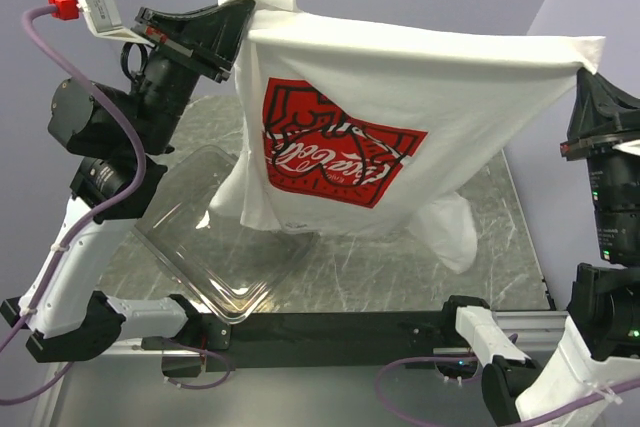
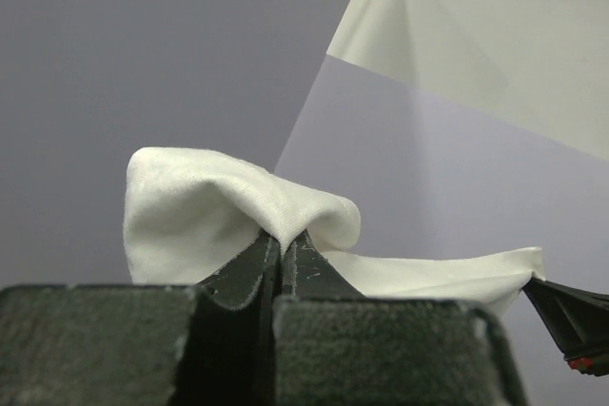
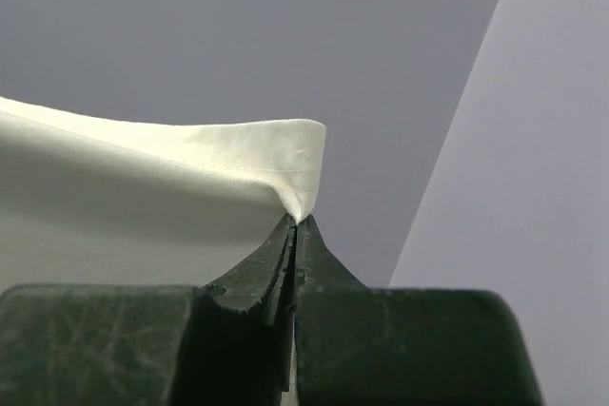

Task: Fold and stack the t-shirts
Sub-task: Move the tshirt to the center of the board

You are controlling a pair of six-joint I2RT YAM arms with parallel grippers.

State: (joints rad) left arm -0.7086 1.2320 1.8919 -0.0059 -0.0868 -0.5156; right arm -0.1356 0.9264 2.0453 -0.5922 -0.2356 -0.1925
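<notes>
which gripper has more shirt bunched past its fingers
The left gripper: t-shirt fabric bunches above it, while the right gripper pinches just a hem corner.

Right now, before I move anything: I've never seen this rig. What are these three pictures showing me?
Two robot arms stand at the table's near edge. The wide picture looks down from above and behind them. The other two come from a camera on each wrist, looking along that arm's fingers. The left gripper and right gripper are each shut on an edge of a white t-shirt with a red print, holding it stretched in the air between them. On the grey table sits a clear plastic bin, near the left arm.
</notes>
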